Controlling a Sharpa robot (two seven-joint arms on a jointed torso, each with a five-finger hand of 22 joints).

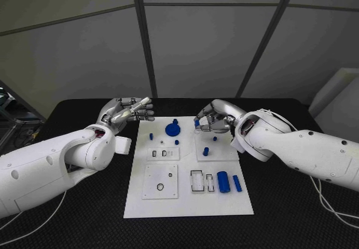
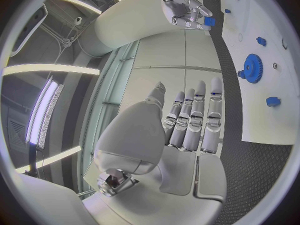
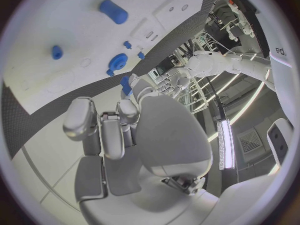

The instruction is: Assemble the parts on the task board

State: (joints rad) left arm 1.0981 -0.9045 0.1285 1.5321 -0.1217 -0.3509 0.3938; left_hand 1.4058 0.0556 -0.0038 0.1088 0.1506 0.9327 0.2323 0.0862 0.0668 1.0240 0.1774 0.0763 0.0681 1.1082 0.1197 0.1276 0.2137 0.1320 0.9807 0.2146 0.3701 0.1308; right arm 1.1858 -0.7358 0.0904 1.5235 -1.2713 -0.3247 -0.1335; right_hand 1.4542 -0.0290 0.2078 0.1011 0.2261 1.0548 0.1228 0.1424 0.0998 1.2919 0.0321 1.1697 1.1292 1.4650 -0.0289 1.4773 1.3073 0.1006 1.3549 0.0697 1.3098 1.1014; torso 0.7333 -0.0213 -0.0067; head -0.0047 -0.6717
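The white task board (image 1: 187, 199) lies in the middle of the black table. My right hand (image 1: 217, 116) hovers over the board's far right corner and pinches a small blue part (image 1: 197, 123) between thumb and finger; the pinched blue part (image 2: 209, 21) also appears in the left wrist view under the right hand (image 2: 182, 6), and in the right wrist view (image 3: 127, 85). A blue gear (image 1: 174, 128) (image 2: 252, 67) (image 3: 117, 62) sits at the board's far end. My left hand (image 1: 127, 110) hangs just off the far left corner, fingers (image 2: 199, 116) stretched out side by side, holding nothing.
Small blue pegs (image 1: 206, 151) (image 1: 151, 137) stand mid-board. Two blue cylinders (image 1: 223, 181) (image 1: 236, 182) lie near the right edge beside a framed slot (image 1: 197, 181). White blocks (image 1: 162, 153) (image 1: 160, 181) sit on the left half. A cable (image 1: 323, 203) trails at the right.
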